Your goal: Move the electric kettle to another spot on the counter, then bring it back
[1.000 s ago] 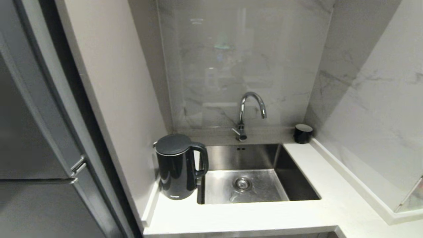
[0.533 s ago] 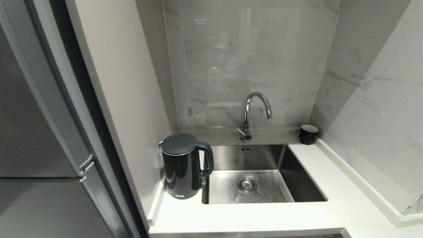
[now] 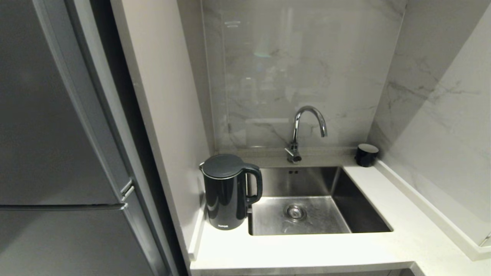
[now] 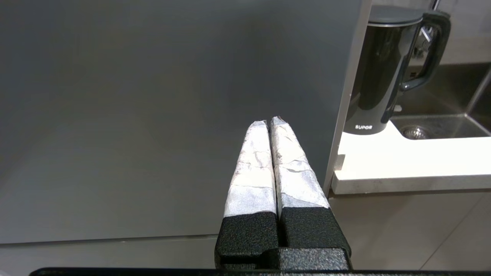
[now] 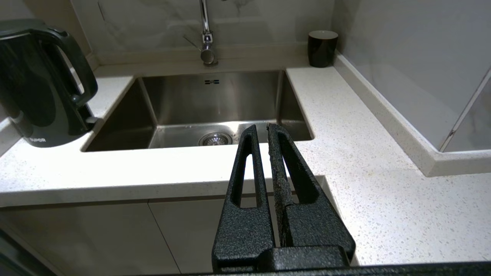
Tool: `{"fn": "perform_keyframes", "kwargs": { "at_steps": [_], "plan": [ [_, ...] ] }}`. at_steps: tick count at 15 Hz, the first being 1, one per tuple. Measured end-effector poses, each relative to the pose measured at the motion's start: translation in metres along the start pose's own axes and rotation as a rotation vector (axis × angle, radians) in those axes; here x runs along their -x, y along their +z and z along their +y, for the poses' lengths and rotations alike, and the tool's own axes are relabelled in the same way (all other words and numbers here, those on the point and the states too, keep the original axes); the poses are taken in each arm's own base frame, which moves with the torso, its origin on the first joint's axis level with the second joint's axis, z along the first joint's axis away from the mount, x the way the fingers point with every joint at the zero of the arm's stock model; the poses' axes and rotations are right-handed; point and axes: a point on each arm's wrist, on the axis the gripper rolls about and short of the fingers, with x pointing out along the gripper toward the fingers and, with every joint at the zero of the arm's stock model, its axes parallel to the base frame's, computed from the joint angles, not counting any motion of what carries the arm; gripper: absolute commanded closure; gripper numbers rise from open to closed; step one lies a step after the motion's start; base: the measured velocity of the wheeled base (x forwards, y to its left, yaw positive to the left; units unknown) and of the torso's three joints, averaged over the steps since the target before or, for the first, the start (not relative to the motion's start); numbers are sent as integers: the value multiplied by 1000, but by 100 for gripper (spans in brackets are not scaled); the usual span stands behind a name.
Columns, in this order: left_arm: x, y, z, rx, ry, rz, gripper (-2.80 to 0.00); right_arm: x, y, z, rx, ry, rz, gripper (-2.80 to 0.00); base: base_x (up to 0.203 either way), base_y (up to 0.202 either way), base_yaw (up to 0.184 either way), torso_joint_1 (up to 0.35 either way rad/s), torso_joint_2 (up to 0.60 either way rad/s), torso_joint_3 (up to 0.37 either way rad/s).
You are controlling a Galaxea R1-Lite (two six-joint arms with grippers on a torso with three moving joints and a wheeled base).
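So far nothing was done for you: the counter (image 3: 307,249) carried the electric kettle (image 3: 226,191) upright in its left corner, just beside the sink (image 3: 318,199). Left gripper (image 4: 271,122) and right gripper (image 5: 261,132) were both pinched together, empty, well short of it.

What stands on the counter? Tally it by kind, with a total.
Electric kettle: 1
Small black cup: 1
Total: 2, both standing on the counter
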Motion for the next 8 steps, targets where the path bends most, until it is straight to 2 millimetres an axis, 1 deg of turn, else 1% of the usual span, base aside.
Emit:
{"fn": "perform_keyframes", "kwargs": {
  "at_steps": [4, 8],
  "plan": [
    [0, 0, 0, 0, 0, 0, 0, 0, 0, 0, 0, 0, 0, 0, 0, 0, 0, -78, 197, 107],
    [0, 0, 0, 0, 0, 0, 0, 0, 0, 0, 0, 0, -1, 0, 0, 0, 0, -106, 242, 142]
  ]
}}
